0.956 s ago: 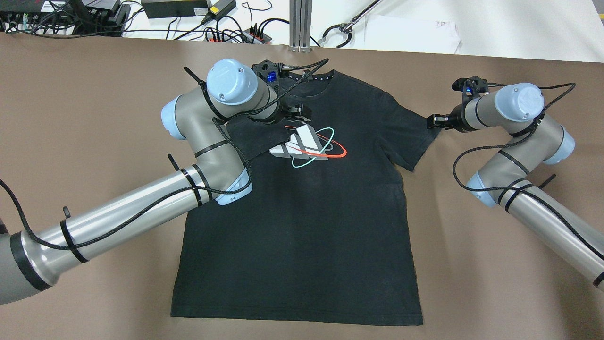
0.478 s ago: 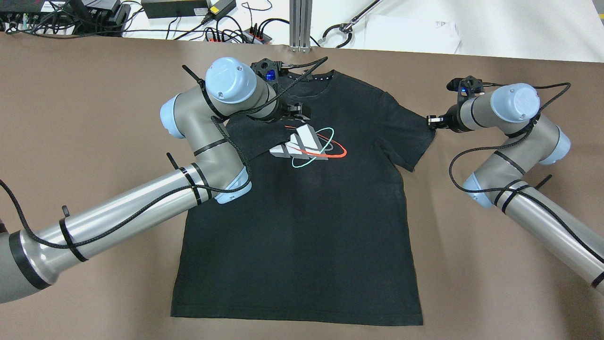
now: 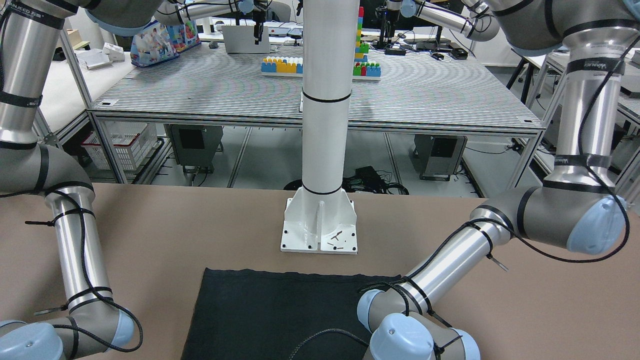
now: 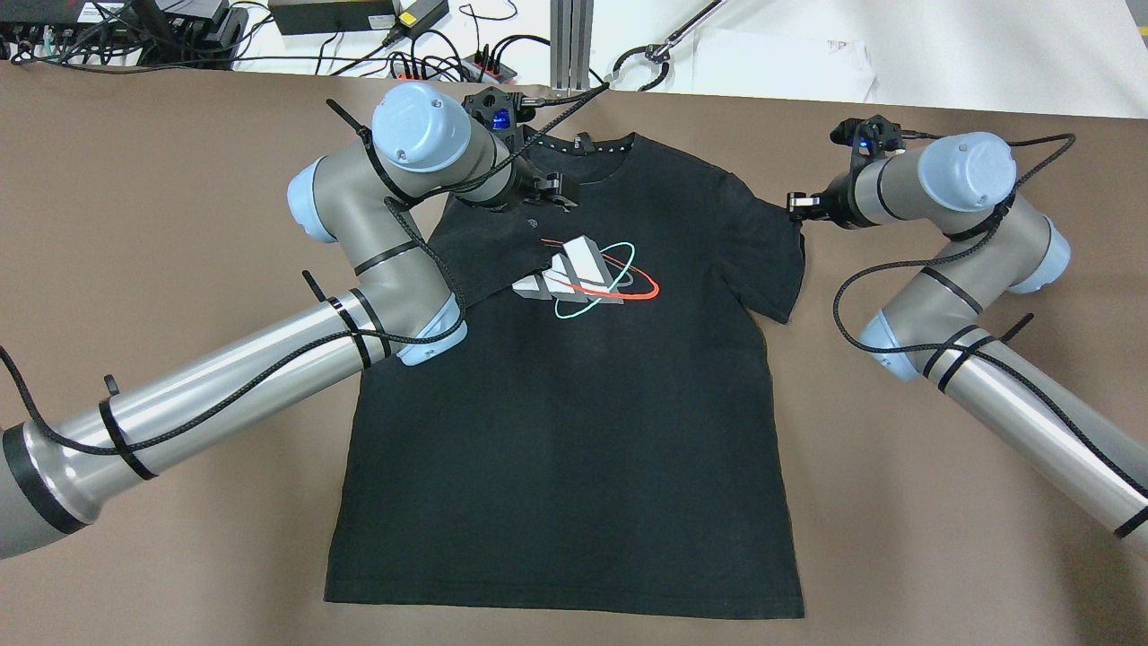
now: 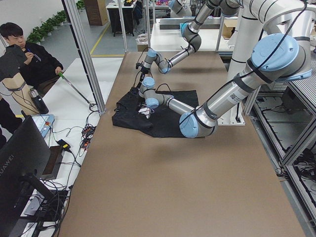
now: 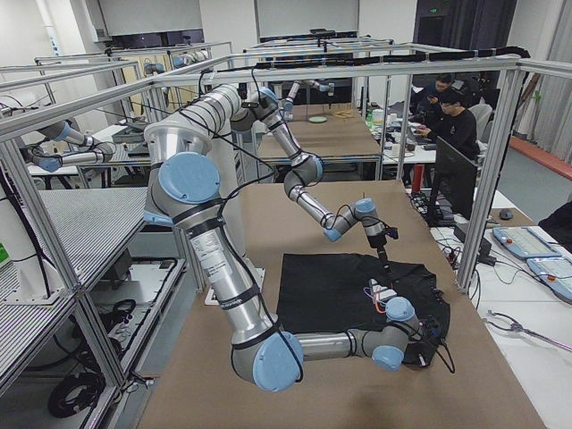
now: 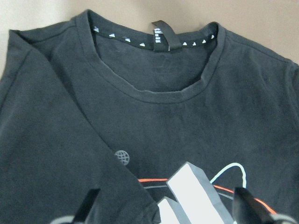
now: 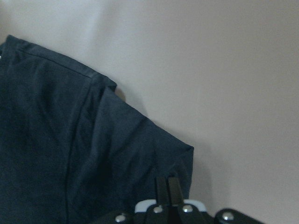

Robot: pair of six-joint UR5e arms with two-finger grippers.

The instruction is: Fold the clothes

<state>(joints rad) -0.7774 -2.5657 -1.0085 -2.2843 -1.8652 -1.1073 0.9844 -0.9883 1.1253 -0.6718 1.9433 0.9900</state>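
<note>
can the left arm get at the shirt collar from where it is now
Probably yes: the left gripper hovers open over the chest of the t-shirt, close to the collar, which lies bare with nothing across it.

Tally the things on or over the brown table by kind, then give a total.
T-shirt: 1
Grippers: 2, the left gripper and the right gripper
White post: 1
Total: 4
</note>
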